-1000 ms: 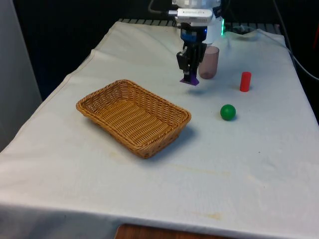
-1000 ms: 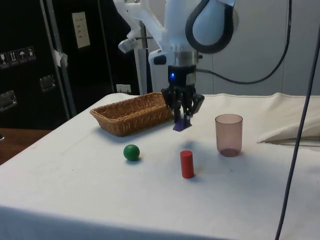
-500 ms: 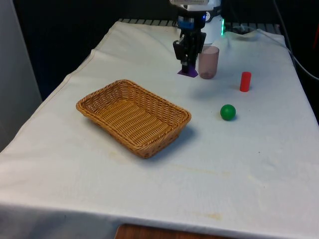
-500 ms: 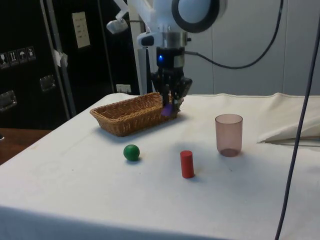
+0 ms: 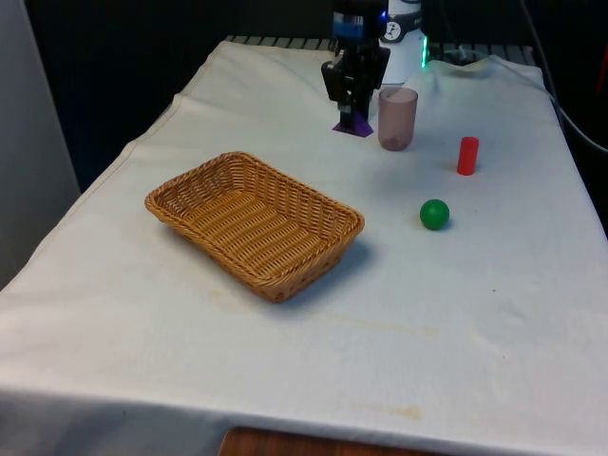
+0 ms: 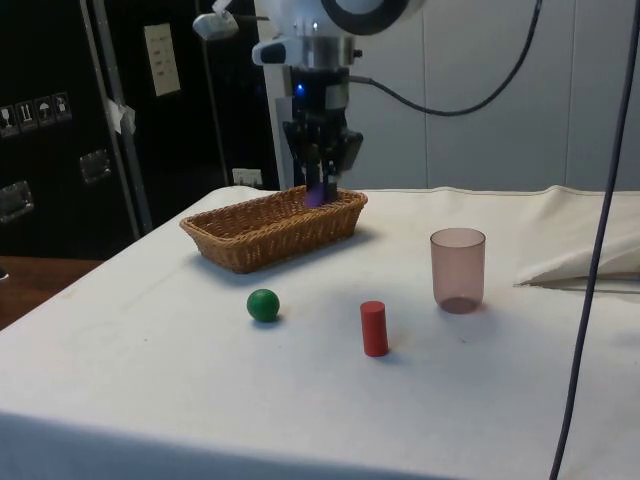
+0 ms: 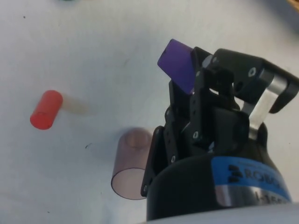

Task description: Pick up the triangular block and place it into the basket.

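My black gripper (image 5: 352, 116) is shut on a purple triangular block (image 5: 353, 126), which hangs in the air at its fingertips. In the side view the gripper (image 6: 318, 190) hangs above the basket, and the block (image 6: 315, 194) overlaps the basket at about the line of its far rim. The wrist view has the purple block (image 7: 177, 66) clamped between the fingers (image 7: 200, 79). The brown wicker basket (image 5: 180, 190) sits on the cloth toward the front view's left, nearer the camera than the gripper; in the side view the basket (image 6: 235, 252) lies below the gripper.
A translucent pinkish cup (image 5: 397, 119) stands just to the front view's right of the gripper. A red cylinder (image 5: 466, 156) and a green ball (image 5: 434, 214) sit further right. In the wrist view the cup (image 7: 132, 164) and cylinder (image 7: 46, 110) lie below.
The gripper has risen with the purple block and drifted toward the basket side, leaving the spot beside the cup. Nothing else has moved.
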Robot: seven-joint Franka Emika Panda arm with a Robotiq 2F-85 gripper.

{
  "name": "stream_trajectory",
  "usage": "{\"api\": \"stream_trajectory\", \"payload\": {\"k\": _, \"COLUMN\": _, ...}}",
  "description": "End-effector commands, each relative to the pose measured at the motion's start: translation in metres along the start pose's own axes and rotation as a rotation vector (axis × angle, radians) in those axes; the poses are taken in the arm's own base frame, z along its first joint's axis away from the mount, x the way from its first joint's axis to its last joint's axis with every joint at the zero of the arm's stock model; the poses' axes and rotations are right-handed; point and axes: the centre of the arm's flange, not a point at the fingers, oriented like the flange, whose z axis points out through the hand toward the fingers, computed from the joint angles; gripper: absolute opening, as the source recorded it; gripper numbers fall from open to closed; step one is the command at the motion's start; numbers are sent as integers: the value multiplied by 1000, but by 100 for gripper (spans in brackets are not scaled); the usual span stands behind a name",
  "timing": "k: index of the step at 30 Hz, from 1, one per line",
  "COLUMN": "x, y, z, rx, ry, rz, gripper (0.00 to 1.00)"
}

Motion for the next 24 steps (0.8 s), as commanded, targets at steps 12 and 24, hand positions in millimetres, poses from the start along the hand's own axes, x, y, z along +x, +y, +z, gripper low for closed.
{"api": "stream_trajectory", "payload": {"k": 12, "x": 4, "y": 21, "z": -18, "rx": -4, "ry": 2, "rz": 37, "gripper": 33}}
{"api": "stream_trajectory", "payload": {"k": 24, "x": 9, "y": 46, "z": -21, "rx": -5, "ry": 23, "rz": 66, "gripper": 33}}
